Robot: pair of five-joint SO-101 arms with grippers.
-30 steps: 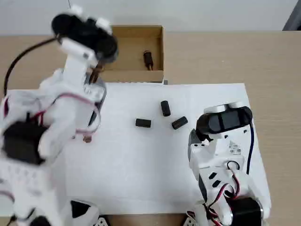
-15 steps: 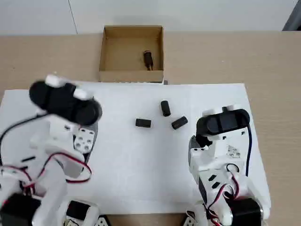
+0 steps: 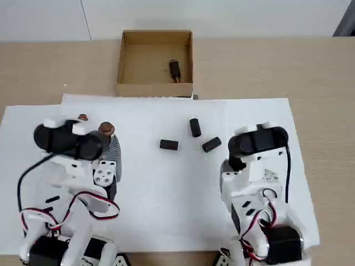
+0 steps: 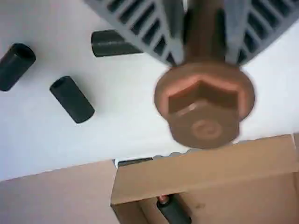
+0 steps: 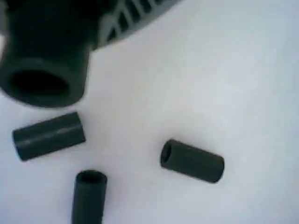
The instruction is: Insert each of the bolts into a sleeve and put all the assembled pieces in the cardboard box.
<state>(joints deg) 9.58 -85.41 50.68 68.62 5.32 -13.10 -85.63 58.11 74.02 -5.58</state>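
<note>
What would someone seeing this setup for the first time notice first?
The copper bolt clamped in the left gripper stands out, its hex head looming in the left wrist view above the white paper. Next, the right gripper holds a black sleeve above three loose sleeves lying mid-paper. One assembled piece lies in the cardboard box beyond the paper's far edge.

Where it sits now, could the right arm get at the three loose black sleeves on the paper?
Probably yes: the loose sleeves lie on open paper just ahead of the right gripper, nothing between. But it holds a sleeve, so it likely can't grab another.
</note>
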